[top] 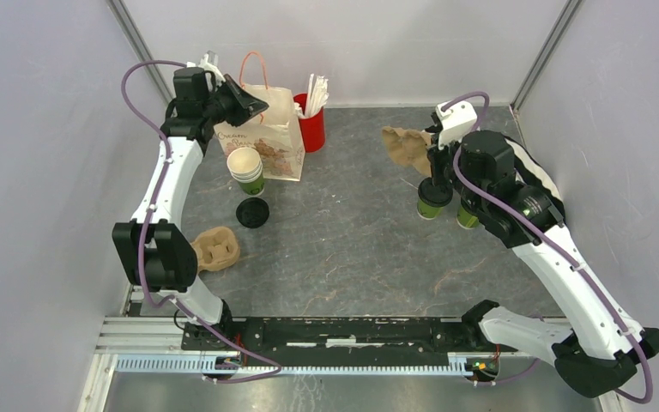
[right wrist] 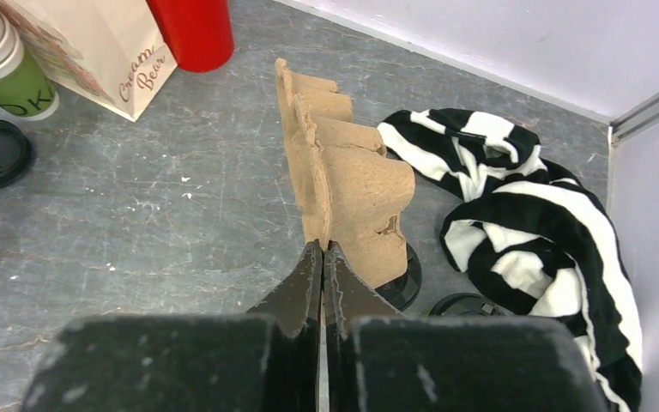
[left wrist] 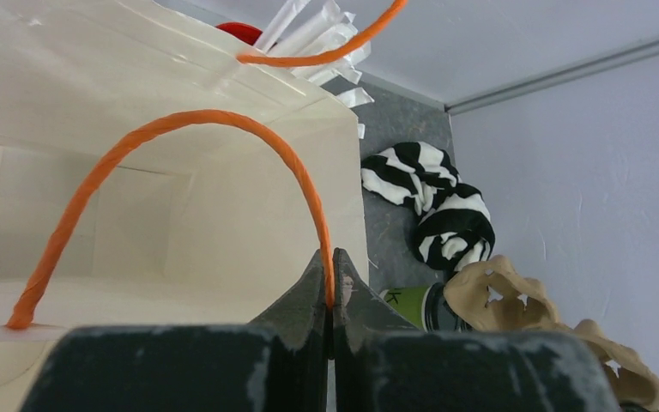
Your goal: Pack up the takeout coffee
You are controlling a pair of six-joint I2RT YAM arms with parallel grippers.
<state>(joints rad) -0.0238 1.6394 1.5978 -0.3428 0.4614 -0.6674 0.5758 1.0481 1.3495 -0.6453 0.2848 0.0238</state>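
Two green takeout coffee cups with black lids [top: 430,204] [top: 468,216] stand at the right, below my right gripper [top: 436,161]. The right gripper [right wrist: 323,249] is shut on the edge of a brown pulp cup carrier [right wrist: 352,189], which it holds upright above the cups; their lids [right wrist: 399,279] [right wrist: 468,305] show under it. My left gripper [top: 253,105] [left wrist: 332,257] is shut on the orange handle [left wrist: 206,120] of the white paper bag [top: 270,137], whose mouth stands open. One lidded cup [left wrist: 412,305] also shows in the left wrist view.
A stack of lidless green cups [top: 247,169] and a loose black lid [top: 252,212] sit in front of the bag. A second pulp carrier [top: 216,249] lies at the left. A red cup of white sticks [top: 311,124] stands to the right of the bag. A striped cloth [right wrist: 523,206] lies at the far right.
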